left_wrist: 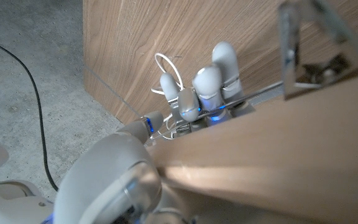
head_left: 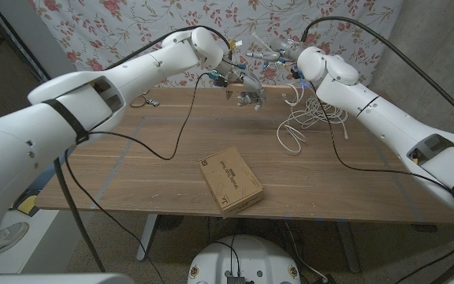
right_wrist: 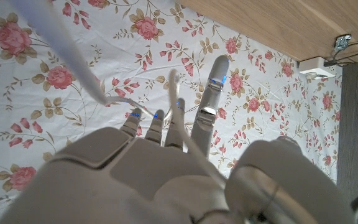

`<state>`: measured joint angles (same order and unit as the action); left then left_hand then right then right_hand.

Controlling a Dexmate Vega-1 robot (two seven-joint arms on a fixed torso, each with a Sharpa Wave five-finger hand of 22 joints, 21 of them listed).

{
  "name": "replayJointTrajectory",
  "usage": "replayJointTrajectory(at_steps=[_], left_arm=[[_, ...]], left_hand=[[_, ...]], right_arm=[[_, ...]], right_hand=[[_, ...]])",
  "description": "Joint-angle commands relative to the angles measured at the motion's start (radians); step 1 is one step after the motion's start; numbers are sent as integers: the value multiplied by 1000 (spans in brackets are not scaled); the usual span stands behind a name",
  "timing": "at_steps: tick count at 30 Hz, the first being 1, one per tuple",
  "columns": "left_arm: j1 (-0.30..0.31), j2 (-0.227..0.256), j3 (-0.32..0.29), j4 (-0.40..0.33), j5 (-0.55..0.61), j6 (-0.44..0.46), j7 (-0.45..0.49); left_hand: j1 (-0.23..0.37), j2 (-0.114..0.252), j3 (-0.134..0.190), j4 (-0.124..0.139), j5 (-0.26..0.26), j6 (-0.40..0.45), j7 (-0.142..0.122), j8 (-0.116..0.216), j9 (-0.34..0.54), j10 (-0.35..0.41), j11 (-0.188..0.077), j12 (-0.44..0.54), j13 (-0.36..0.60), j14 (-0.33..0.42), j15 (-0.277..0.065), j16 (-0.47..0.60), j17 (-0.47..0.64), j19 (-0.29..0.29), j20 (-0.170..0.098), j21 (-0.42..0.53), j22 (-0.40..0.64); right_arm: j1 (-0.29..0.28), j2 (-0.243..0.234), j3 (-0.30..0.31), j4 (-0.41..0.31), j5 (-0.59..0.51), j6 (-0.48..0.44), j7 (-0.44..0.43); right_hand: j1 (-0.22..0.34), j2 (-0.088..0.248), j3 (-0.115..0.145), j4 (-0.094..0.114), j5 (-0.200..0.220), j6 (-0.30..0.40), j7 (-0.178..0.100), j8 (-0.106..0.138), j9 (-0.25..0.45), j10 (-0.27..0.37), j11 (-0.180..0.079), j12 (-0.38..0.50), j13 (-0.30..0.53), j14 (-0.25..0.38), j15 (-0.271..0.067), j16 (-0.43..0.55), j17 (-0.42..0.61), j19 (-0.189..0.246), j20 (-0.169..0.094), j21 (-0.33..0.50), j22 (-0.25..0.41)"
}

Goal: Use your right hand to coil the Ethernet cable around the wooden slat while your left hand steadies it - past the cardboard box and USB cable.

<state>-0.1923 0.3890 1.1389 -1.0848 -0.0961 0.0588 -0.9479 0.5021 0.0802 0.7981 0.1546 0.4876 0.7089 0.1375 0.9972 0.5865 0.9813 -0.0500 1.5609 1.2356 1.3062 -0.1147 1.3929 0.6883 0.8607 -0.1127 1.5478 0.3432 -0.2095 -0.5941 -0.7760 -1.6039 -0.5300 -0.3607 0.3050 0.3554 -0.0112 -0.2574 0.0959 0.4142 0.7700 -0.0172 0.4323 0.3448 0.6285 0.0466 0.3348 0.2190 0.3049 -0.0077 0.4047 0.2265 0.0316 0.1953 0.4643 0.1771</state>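
- Upper middle of the head view: the left hand (head_left: 243,85) is raised above the far side of the wooden table (head_left: 156,166), fingers curled around what appears to be the wooden slat (left_wrist: 272,155), though the slat is hard to make out from this camera.
- In the left wrist view the slat runs as a broad pale board across the lower right of the frame, with the left hand's fingers (left_wrist: 207,87) pressed close together against its edge; a thin white loop of cable shows just beside them.
- Upper right of centre in the head view: the right hand (head_left: 294,69) is lifted near the left hand, a strand of the white Ethernet cable (head_left: 306,118) running down from it to a loose tangle lying on the table at centre right.
- In the right wrist view the right hand (right_wrist: 160,162) points toward a floral curtain (right_wrist: 55,74), its fingers (right_wrist: 207,106) slightly spread, and white cable strands cross between them; whether they pinch the cable cannot be told.
- Lower centre of the head view: the cardboard box (head_left: 230,181) lies flat near the table's front edge, well apart from both hands.
- Thin black wires trail across the left half of the table.
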Motion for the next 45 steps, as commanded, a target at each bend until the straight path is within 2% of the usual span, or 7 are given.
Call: replayJointTrajectory(at_steps=[1, 6, 10, 15, 22, 27, 45], left_arm=[[3, 19, 7, -33, -3, 14, 1], [4, 27, 10, -47, -5, 24, 3], [4, 33, 12, -56, -6, 28, 2], [4, 41, 15, -71, -7, 36, 1], [5, 55, 19, -97, -10, 46, -2], [5, 70, 25, -120, -12, 58, -9], [83, 146, -35, -217, -184, 274, -37]], left_hand=[[2, 8, -4, 2, 1, 7, 3, 3, 1, 39, -46, 5, 2, 81, -82, -1, 0, 4, -10, 2, 2], [3, 8, -4, 2, 2, 7, 4, 4, 2, 37, -48, 4, 2, 81, -81, -3, -3, 4, -10, 2, 2], [3, 7, -4, 2, 2, 7, 6, 4, 2, 37, -50, 4, 2, 83, -81, -2, -2, 2, -11, 5, 7], [3, 7, -3, 2, 2, 7, 4, 5, 2, 37, -50, 5, 2, 84, -81, -3, -4, 4, -11, 2, 2], [4, 7, -3, 2, 2, 10, 8, 4, -1, 37, -47, 5, 2, 83, -80, -5, -5, 4, -10, 2, 1], [4, 7, -3, 2, 3, 9, 7, 4, 1, 37, -48, 5, 2, 86, -83, 0, 0, 4, -10, 2, 1], [9, 20, 2, 1, 0, 10, 15, 12, 12, 45, -45, 6, 2, 90, -80, -4, -8, 12, -9, 4, -3]], right_arm=[[139, 18, -57, 85, 24, -23, 350], [144, 31, -32, 135, 107, -1, 379], [120, 26, -6, 124, 141, 6, 329], [111, 21, 21, 115, 196, -3, 312], [78, 31, 139, 240, 466, 169, 305], [-25, 53, 262, 306, 672, 398, 195], [-158, 47, 355, 255, 719, 743, -156]], right_hand=[[9, 35, -47, 19, -5, -402, -119, -195, -62, 72, 31, 19, 20, 235, -13, 43, -1, 163, -3, -22, 0], [-7, 45, -71, 26, -2, -570, -96, -237, -137, 47, 57, 58, 109, 705, -84, 300, 184, 699, -87, 150, 23], [8, 10, -71, 12, 4, -503, -34, -217, -135, 79, 63, 85, 160, 764, -97, 495, 443, 795, -88, 236, 85], [-72, -13, -82, 51, 18, -529, -20, -229, -123, -20, 73, 147, 315, 676, -91, 754, 926, 761, -77, 356, 232], [-152, -20, -64, 31, 33, -428, -10, -217, -137, -292, 65, -35, 214, 67, 76, 114, 400, 308, 14, 150, 48], [-103, 29, -46, 19, 31, -462, -20, -224, -140, -346, 58, -92, 163, -75, 80, -14, 305, 136, 7, 49, 11], [-64, 74, -29, 11, 15, -450, -43, -220, -142, -352, 38, -108, 133, -148, 35, -88, 245, 121, -26, 21, 7]])
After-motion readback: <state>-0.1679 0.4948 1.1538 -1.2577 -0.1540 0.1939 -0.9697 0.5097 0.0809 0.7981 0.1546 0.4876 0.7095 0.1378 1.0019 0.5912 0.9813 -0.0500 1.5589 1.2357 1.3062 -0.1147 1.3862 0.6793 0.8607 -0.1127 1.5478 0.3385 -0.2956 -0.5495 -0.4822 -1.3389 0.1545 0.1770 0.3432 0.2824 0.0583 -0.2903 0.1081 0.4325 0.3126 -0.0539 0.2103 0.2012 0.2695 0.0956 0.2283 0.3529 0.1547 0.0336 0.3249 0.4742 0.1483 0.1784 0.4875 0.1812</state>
